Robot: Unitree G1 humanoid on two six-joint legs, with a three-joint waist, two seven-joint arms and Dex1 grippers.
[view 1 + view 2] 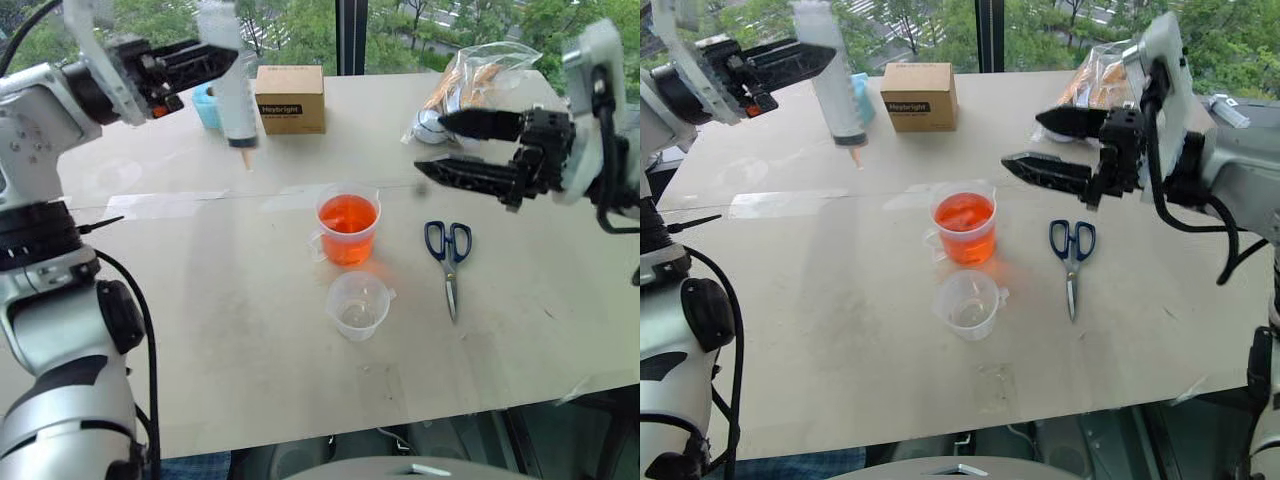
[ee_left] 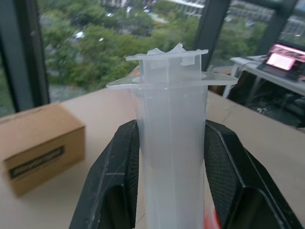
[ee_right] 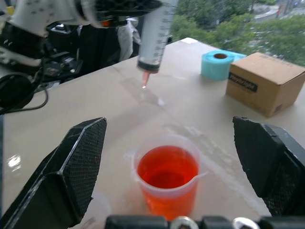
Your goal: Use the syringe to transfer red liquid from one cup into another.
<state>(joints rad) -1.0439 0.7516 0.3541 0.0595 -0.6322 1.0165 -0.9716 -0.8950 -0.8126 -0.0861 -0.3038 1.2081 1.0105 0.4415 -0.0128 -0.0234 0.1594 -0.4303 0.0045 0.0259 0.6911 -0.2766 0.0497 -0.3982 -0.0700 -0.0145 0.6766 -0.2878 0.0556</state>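
My left gripper [image 1: 228,58] is shut on the syringe [image 1: 237,105], a clear wide barrel held upright high over the table's back left, with its small orange tip pointing down. In the left wrist view the two black fingers [image 2: 116,181] clamp the barrel [image 2: 171,143] just below its flange. Mid-table stands the taller clear cup [image 1: 347,228], well over half full of red liquid [image 1: 348,215]. Just in front of it sits the shorter empty cup [image 1: 358,305] with a pour spout. My right gripper [image 1: 430,146] hovers open to the right of the cups, holding nothing.
Blue-handled scissors [image 1: 448,262] lie right of the cups. At the back stand a cardboard box [image 1: 290,98] and a light blue tape roll [image 1: 206,105], with a clear plastic bag [image 1: 470,85] at the back right. The table's front edge [image 1: 400,420] runs well in front of the cups.
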